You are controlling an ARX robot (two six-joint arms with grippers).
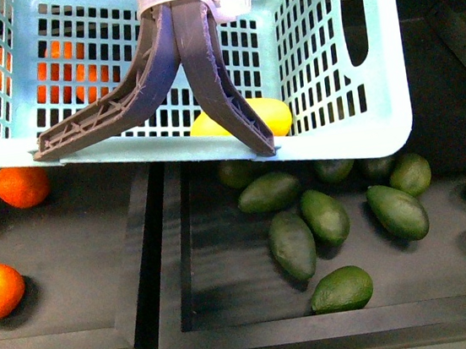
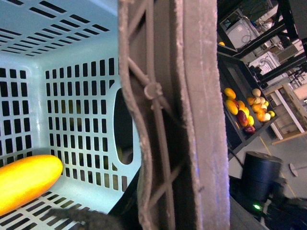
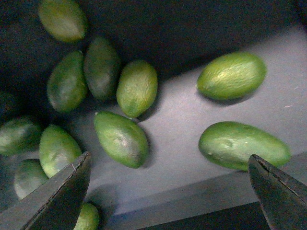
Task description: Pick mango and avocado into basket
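Our right hand (image 3: pixel 168 191) hung open over the avocado (image 3: pixel 121 139) in the dark tray (image 1: pixel 227 264). The mango (image 1: pixel 278 114) lay in the basket (image 1: pixel 385 134). We judged the avocado firm, light and slightly slick, best pinched across its widest middle. Our left hand was closed on the basket's handles.

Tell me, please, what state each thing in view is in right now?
mango, lying inside the basket.
basket, holding the mango; no avocado seen in it.
handles, swung up together and zip-tied.
avocados, loose in the black tray, none grasped.
right end effector, open and empty above the avocados.
oranges, loose in the neighbouring tray.
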